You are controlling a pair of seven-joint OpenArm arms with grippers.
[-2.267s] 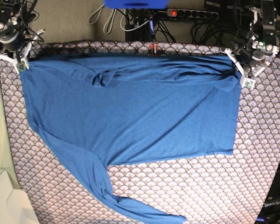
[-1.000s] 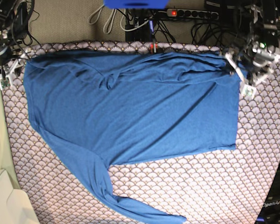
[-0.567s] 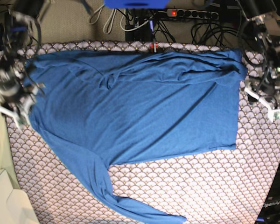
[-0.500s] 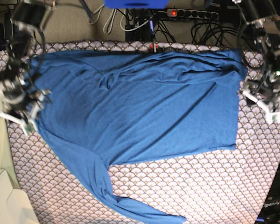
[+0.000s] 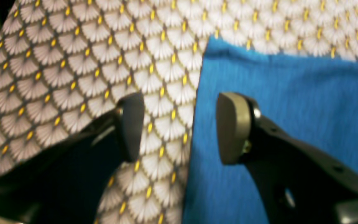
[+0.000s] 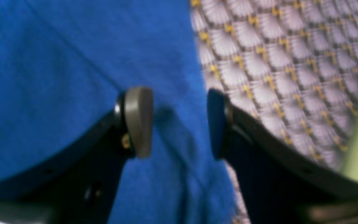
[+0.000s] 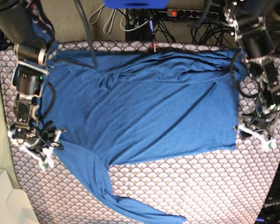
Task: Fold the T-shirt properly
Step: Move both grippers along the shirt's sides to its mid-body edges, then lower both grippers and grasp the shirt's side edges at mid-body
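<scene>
Both arms have left the far corners of the T-shirt (image 7: 144, 107) and travelled down its two sides. Seconds ago they sat at the 10 and 2 o'clock corners of the base view; they are now at about 8 and 4 o'clock.

Left gripper (image 7: 255, 135): jaws wide, nothing between them. In its wrist view the gripper (image 5: 179, 126) straddles the shirt's side edge, one pad over the scallop-patterned cloth (image 5: 82, 62), the other over blue fabric, with the hem corner just ahead at 12 o'clock.

Right gripper (image 7: 36, 148): jaws wide, empty. In its wrist view the gripper (image 6: 179, 123) hangs over blue fabric right at the shirt's edge, patterned cloth at 2 o'clock.

T-shirt lies spread on the cloth, body flat, wrinkles bunched along the far edge, one long sleeve (image 7: 126, 200) trailing toward 6 o'clock.

Reading: the far edge has been let go and laid down. The arms look positioned to pick up the near hem corner and sleeve junction for the next fold. No grasp made yet.
</scene>
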